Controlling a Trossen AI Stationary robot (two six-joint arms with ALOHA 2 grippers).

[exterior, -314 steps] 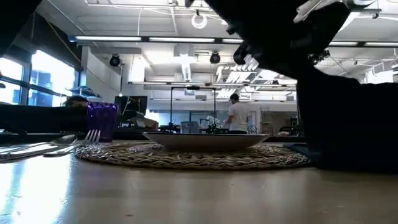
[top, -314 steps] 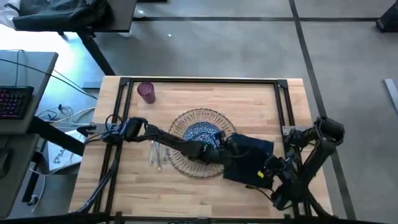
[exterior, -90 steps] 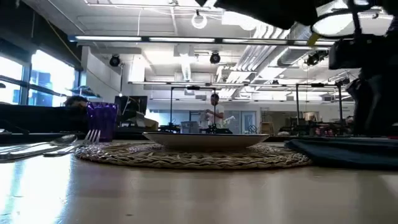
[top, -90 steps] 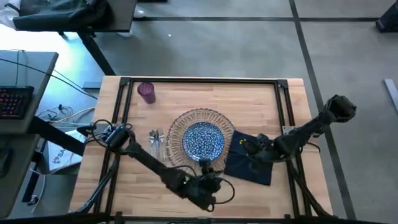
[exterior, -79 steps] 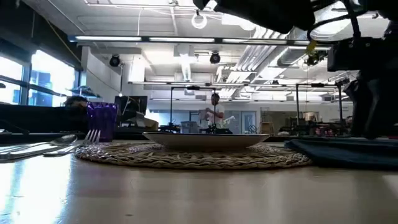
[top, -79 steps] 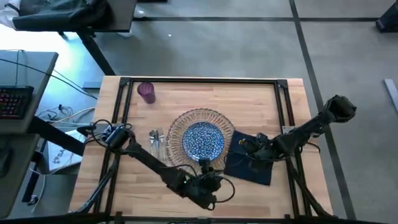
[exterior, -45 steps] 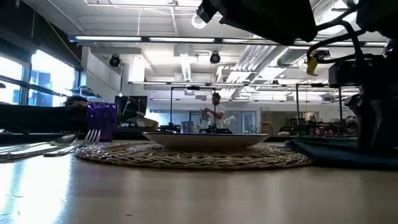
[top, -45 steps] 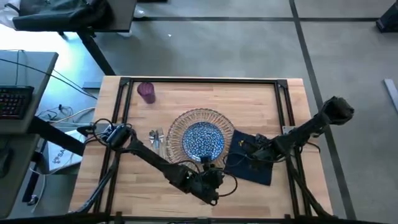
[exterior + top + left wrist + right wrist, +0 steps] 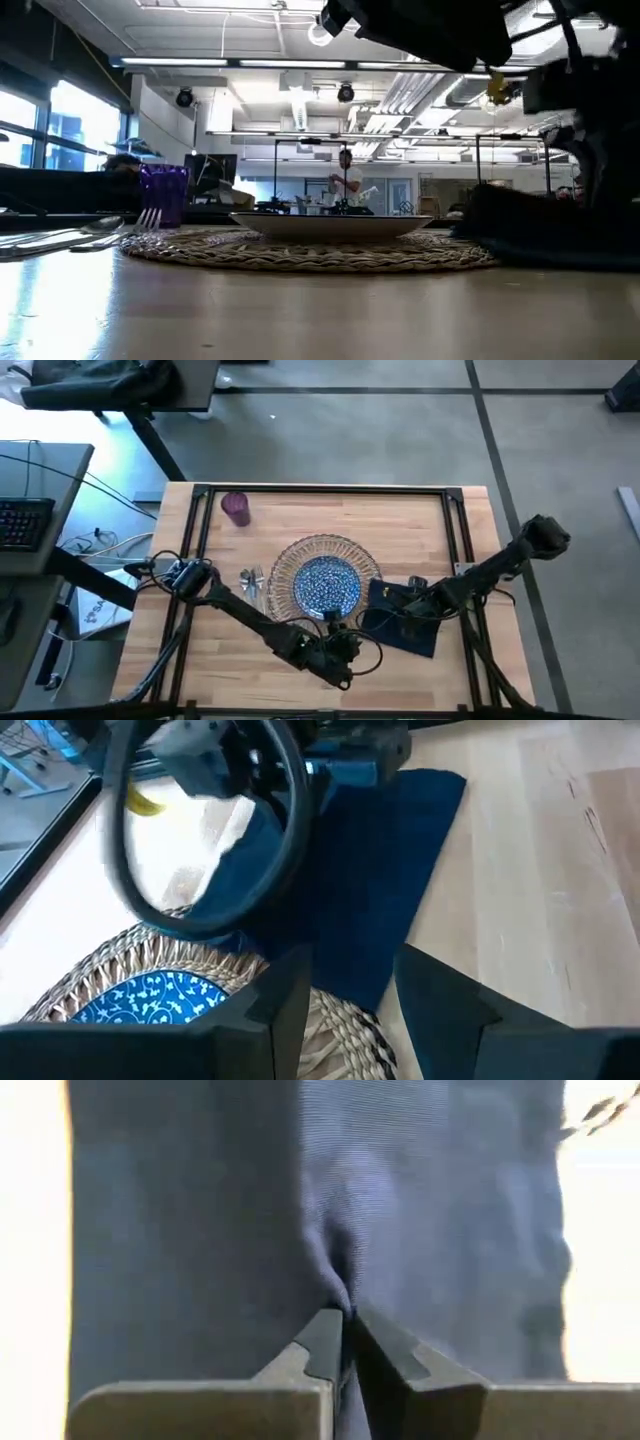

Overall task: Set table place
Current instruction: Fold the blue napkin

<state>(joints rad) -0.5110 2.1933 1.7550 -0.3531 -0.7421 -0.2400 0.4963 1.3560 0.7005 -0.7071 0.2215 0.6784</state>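
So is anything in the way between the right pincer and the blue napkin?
No. The right pincer is already shut on the navy napkin, pinching a fold of it beside the wicker charger. Nothing sits between them. The left pincer waits open near the charger's near edge.

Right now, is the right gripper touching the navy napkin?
Touching. The right wrist view shows the right gripper with its jaws pinched shut on a puckered fold of the navy napkin.

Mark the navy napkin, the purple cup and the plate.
navy napkin [image 9: 412,632], high view, bare cloth near its front edge.
purple cup [image 9: 235,508], high view, its rim.
plate [image 9: 325,584], high view, patterned centre.
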